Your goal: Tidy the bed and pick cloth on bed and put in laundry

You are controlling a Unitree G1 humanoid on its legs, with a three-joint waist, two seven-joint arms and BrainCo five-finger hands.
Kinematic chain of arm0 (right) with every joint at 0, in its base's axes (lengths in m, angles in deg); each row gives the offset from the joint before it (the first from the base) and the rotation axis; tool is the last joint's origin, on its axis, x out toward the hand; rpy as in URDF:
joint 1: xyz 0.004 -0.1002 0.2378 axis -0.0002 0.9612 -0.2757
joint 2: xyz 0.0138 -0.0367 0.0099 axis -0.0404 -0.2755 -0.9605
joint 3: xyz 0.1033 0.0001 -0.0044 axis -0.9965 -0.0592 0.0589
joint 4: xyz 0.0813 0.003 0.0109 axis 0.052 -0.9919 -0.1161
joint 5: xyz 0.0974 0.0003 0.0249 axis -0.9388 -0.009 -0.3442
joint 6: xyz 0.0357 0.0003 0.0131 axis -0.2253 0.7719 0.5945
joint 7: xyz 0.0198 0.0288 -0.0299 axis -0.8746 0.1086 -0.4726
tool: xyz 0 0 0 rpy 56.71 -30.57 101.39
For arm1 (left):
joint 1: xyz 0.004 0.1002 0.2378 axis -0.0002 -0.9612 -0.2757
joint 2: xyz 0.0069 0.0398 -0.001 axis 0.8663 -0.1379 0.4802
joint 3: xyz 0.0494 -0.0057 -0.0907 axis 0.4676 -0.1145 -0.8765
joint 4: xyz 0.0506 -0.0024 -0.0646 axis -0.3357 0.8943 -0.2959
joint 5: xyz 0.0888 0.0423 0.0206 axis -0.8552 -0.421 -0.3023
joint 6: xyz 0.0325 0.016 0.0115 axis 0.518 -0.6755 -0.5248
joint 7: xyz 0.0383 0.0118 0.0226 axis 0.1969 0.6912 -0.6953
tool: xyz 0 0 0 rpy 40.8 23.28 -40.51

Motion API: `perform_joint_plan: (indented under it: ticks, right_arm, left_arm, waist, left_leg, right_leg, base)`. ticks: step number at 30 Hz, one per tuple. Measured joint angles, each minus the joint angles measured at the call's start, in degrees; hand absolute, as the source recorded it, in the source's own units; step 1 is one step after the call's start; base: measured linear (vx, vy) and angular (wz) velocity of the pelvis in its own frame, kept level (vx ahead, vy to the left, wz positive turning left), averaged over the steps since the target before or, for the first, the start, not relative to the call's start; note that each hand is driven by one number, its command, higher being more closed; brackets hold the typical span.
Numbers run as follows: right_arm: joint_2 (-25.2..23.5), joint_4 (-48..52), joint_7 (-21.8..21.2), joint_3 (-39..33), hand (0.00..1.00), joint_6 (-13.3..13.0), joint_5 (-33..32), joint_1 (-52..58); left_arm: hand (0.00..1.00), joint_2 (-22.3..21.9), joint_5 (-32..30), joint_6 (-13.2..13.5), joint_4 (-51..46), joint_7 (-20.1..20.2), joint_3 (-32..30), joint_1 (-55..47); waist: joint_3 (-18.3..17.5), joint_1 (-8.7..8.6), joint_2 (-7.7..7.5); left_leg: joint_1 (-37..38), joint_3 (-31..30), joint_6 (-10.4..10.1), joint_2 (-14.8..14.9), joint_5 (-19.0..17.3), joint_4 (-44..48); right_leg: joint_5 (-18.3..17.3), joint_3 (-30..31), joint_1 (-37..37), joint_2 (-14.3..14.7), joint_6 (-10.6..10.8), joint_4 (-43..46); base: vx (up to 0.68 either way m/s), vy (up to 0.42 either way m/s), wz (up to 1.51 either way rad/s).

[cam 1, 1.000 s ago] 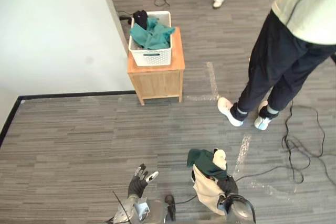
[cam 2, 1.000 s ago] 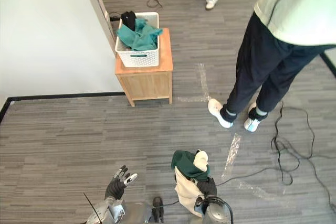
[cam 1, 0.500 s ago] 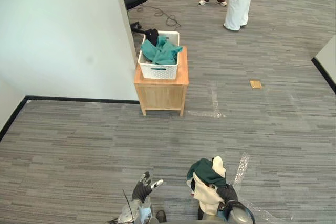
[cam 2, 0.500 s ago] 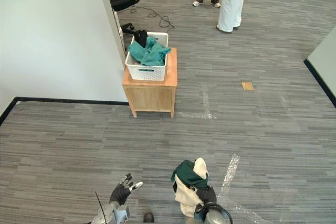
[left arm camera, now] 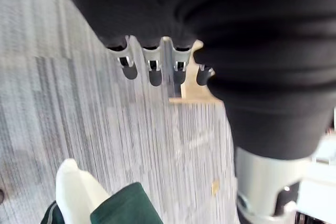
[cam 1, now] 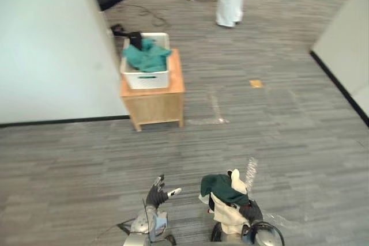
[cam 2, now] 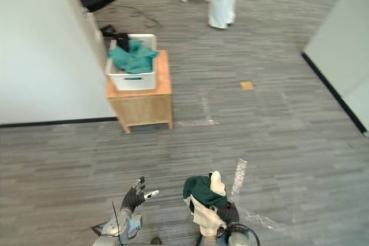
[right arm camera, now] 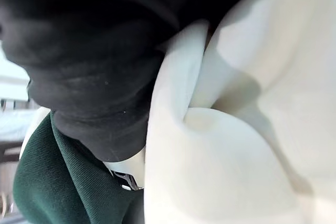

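Cloth (cam 1: 223, 190) in right hand (cam 1: 252, 212), basket (cam 1: 146, 78) ahead in eye view

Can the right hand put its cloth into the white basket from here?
Probably not yet. The basket sits on a cabinet far across the floor from the right hand and its cloth; nothing stands between.

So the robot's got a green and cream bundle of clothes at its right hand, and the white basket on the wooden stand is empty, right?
Not empty. The left eye view shows the white basket on the wooden stand holding a teal cloth and something black. The green and cream bundle is at its right hand.
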Motion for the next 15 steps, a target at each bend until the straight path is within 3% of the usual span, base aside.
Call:
perform_joint_plan:
  ticks: [2, 3, 5, 6, 9, 10, 11, 12, 13, 14, 15]
  right_arm:
    - [-1.24, 0.12, 1.43, 3.00, 1.00, -0.62, -2.02, -5.87]
    - [-2.27, -1.11, 1.68, 7.36, 1.00, -1.09, -1.96, -9.75]
    - [-3.23, -3.29, 1.89, 9.18, 1.00, -1.04, -1.82, -12.70]
    - [-5.05, -4.22, 1.96, 9.47, 1.00, -0.96, -1.82, -14.22]
    - [-7.92, -4.49, 2.05, 10.70, 1.00, -0.92, -1.80, -14.66]
    - [-8.52, -4.49, 2.03, 11.72, 1.00, -0.91, -1.72, -14.61]
    - [-8.75, -4.47, 2.07, 12.35, 1.00, -0.93, -1.64, -14.46]
    - [-8.64, -4.44, 2.08, 12.43, 1.00, -0.99, -1.18, -14.24]
    - [-9.11, -4.83, 2.47, 12.29, 1.00, -0.88, -0.02, -13.69]
    - [-9.34, -4.57, 2.57, 12.48, 1.00, -0.90, 0.72, -13.20]
    - [-10.43, -4.42, 3.09, 12.57, 1.00, -0.85, 1.70, -12.48]
  left_arm:
    - [0.00, 0.19, 0.03, -0.16, -0.15, -0.57, -1.44, -1.20]
    - [0.00, -1.13, 0.03, -0.14, -0.71, -0.55, -1.31, -1.60]
    - [0.00, -3.44, 0.47, -0.05, -0.76, -0.64, -0.97, -1.59]
    - [0.00, -5.70, 0.55, 0.12, -1.07, -0.57, 0.03, -1.21]
    - [0.00, -6.21, 0.55, 0.92, -1.90, -0.72, -0.03, -1.37]
    - [0.00, -6.12, 0.55, 1.12, -1.89, -1.11, -0.15, -1.60]
    - [0.00, -6.16, 0.53, 1.12, -1.74, -1.13, -0.11, -1.63]
    - [0.00, -6.26, 0.50, 1.15, -1.55, -1.14, -0.01, -1.98]
    - [0.00, -6.07, 0.45, 1.13, 0.58, -1.18, -0.20, -0.43]
    - [0.00, -6.00, 0.40, 1.08, 1.44, -1.54, -0.72, 0.29]
    - [0.00, -5.73, 0.37, 1.04, 1.85, -1.82, -0.95, 1.00]
  waist:
    - [-0.04, 1.42, -0.38]
    - [0.80, 3.19, 0.78]
    - [1.39, 5.01, 1.64]
    - [1.95, 6.15, 3.21]
    - [2.32, 7.55, 3.44]
    - [2.55, 7.70, 3.14]
    - [2.67, 7.53, 3.06]
    - [2.51, 7.48, 3.60]
    - [3.39, 8.13, 0.92]
    - [3.34, 7.87, 0.64]
    - [3.40, 7.82, 0.57]
  left_leg:
    - [-4.30, 1.77, -0.07, 4.05, -0.14, 17.54]
    - [-11.01, -4.10, 3.28, 5.83, 1.34, 34.92]
    - [-14.85, -10.26, 2.42, 3.68, -1.01, 40.90]
    - [-19.13, -14.51, 2.04, 1.56, -2.22, 42.91]
    - [-25.18, -17.00, 2.55, -0.18, -2.99, 37.35]
    - [-27.37, -18.15, 2.43, -1.54, -2.73, 30.42]
    - [-28.38, -18.49, 2.41, -3.00, -0.59, 20.15]
    - [-27.96, -18.59, 3.26, -2.99, 4.74, 14.56]
    - [-25.33, -15.66, 5.29, -5.42, 6.87, 12.80]
    - [-25.81, -15.98, 5.60, -6.10, 6.76, 12.94]
    - [-26.91, -15.44, 6.59, -5.89, 6.12, 15.15]
  right_leg:
    - [1.17, 5.68, 2.93, 3.54, -1.83, -4.43]
    - [1.79, 11.09, 5.67, 4.52, -2.65, -6.74]
    - [1.80, 15.23, 6.79, 4.49, -2.70, -7.33]
    - [1.79, 18.51, 8.94, 3.92, -2.70, -8.73]
    - [1.69, 22.53, 10.94, 2.43, -2.68, -10.48]
    - [1.10, 23.53, 11.62, 1.21, -1.77, -10.51]
    - [-0.63, 23.63, 12.77, -0.24, 0.51, -10.49]
    - [-1.86, 23.59, 13.54, -0.67, 2.13, -10.45]
    - [-3.09, 22.93, 14.70, -3.68, 3.75, -10.56]
    - [-0.88, 21.64, 14.96, -3.71, 3.31, -11.34]
    - [3.13, 20.33, 15.78, -3.69, 4.48, -12.99]
  base:
    - [0.41, -0.154, -1.80]
    - [0.45, -0.099, -1.80]
    - [0.36, 0.044, -1.58]
    - [0.32, 0.127, -1.23]
    - [0.35, 0.231, -1.09]
    - [0.41, 0.395, -0.82]
    - [0.35, 0.339, -0.67]
    - [0.39, 0.370, -0.46]
    - [0.35, 0.261, -0.11]
    - [0.51, 0.377, 0.09]
    - [0.48, 0.352, 0.24]
